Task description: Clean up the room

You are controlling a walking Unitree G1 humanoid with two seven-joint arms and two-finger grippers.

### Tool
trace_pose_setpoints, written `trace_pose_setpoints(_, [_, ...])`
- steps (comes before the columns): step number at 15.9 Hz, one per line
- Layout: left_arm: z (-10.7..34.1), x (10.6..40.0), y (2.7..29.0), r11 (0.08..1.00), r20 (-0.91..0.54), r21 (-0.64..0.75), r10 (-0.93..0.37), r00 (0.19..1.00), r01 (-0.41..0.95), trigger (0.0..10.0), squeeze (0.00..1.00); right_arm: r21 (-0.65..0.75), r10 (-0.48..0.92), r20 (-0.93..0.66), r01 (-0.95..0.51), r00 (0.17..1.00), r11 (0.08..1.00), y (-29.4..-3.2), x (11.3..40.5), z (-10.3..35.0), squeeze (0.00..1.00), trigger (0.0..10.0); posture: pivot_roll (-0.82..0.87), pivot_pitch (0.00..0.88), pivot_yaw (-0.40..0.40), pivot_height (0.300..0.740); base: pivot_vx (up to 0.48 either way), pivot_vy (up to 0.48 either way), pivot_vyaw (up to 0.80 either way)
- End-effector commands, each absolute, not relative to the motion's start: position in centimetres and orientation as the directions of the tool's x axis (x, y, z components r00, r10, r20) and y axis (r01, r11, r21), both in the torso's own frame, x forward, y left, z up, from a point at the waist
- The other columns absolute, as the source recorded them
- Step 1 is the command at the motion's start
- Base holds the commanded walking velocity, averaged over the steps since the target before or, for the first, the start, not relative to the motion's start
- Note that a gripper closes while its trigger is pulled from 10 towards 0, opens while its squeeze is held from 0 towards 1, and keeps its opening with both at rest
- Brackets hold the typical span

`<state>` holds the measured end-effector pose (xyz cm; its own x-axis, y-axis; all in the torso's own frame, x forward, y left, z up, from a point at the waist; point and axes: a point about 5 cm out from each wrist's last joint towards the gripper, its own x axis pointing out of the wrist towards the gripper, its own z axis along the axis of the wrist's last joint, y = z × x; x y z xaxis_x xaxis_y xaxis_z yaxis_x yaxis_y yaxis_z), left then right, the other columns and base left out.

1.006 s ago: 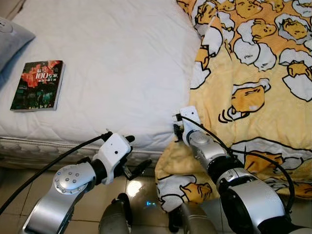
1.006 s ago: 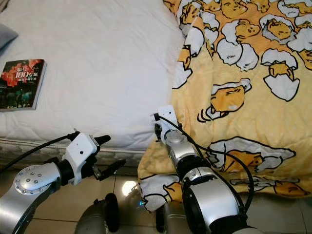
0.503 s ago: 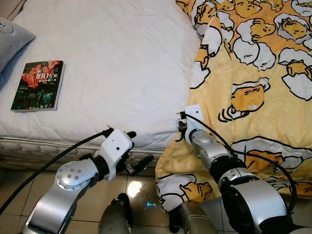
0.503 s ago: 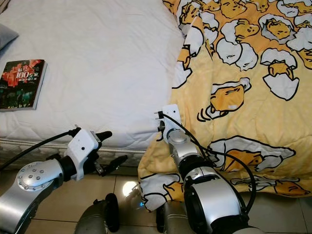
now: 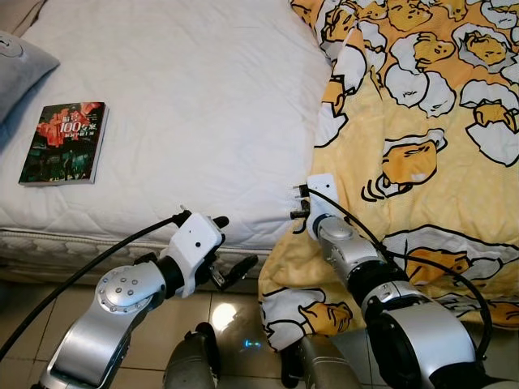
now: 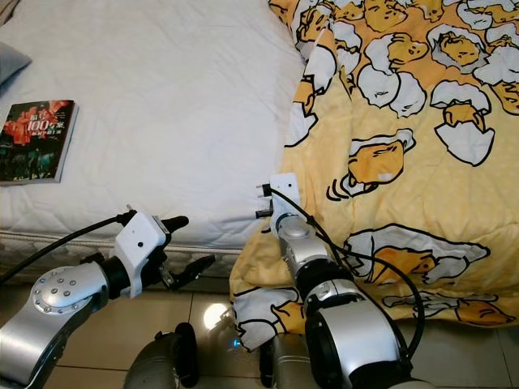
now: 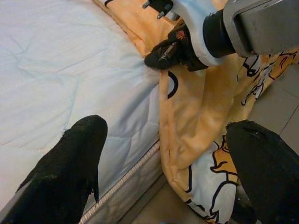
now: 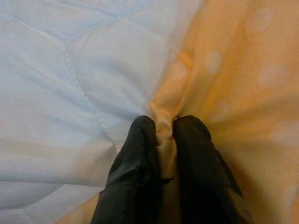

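Observation:
A yellow blanket [image 5: 422, 121] printed with egg cartoons covers the right half of the bed and hangs over its front edge to the floor. My right gripper [image 8: 163, 130] is shut on a fold of the blanket's edge, right where it meets the white mattress [image 5: 203, 105]; the left wrist view shows the same pinch by the right gripper [image 7: 170, 53]. My left gripper [image 5: 231, 243] is open, low in front of the mattress side, a short way left of the hanging blanket. Nothing sits between the left fingers [image 7: 79, 154].
A dark paperback book [image 5: 65, 142] lies on the mattress at the left, near the front edge. A grey pillow [image 5: 20, 69] rests at the far left. Shiny tiled floor [image 5: 235, 316] lies below the bed edge.
My left gripper has crept a little to the right, toward the hanging blanket. The right gripper, still pinching the blanket edge, has shifted slightly to the right.

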<state>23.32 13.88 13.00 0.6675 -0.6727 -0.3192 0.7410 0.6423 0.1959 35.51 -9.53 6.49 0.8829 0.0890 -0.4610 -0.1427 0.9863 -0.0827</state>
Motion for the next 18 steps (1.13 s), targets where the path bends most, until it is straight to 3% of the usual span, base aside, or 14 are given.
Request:
trace_pose_setpoints(1, [12.8,23.2,13.7,0.635,-0.32,0.186,-0.682,0.658,0.749,10.0,0.0,-0.058,0.088,-0.474,-0.131,0.876,0.99,-9.8,35.0,5.9,0.0,0.0,-0.06,0.233,-0.015,0.74,0.0,0.0,0.0])
trace_pose_setpoints(8, [12.5,23.4,13.4,0.603,-0.335,0.185,-0.704,0.627,0.776,10.0,0.0,-0.01,0.128,-0.495,-0.153,0.86,0.988,-11.2,33.9,4.7,0.0,0.0,-0.08,0.229,-0.004,0.74,0.0,0.0,0.0])
trace_pose_setpoints(10, [12.4,23.7,13.6,0.611,-0.337,0.192,-0.694,0.636,0.768,10.0,0.0,0.097,0.247,-0.466,-0.228,0.85,0.969,-10.8,33.6,4.9,0.0,0.0,-0.09,0.225,-0.001,0.74,0.0,0.0,0.0])
trace_pose_setpoints(12, [12.3,23.8,13.8,0.613,-0.339,0.196,-0.69,0.64,0.765,10.0,0.0,0.238,0.538,-0.392,-0.482,0.747,0.843,-9.4,32.3,5.7,0.0,0.0,-0.09,0.217,0.002,0.74,0.0,0.0,0.0])
trace_pose_setpoints(13, [12.3,23.8,13.8,0.613,-0.339,0.196,-0.69,0.64,0.765,10.0,0.0,0.258,0.575,-0.383,-0.514,0.723,0.818,-9.3,31.9,5.8,0.0,0.0,-0.09,0.217,0.002,0.74,0.0,0.0,0.0])
trace_pose_setpoints(14, [12.3,23.9,13.9,0.612,-0.339,0.197,-0.69,0.639,0.766,10.0,0.0,0.285,0.675,-0.372,-0.614,0.636,0.736,-8.8,30.8,5.9,0.0,0.0,-0.09,0.211,0.001,0.74,0.0,0.0,0.0])
trace_pose_setpoints(18, [12.3,23.9,13.9,0.612,-0.335,0.2,-0.692,0.64,0.766,10.0,0.0,0.345,0.827,-0.346,-0.759,0.444,0.552,-7.9,28.2,6.2,0.0,0.0,-0.09,0.204,-0.003,0.74,0.0,0.0,0.0])
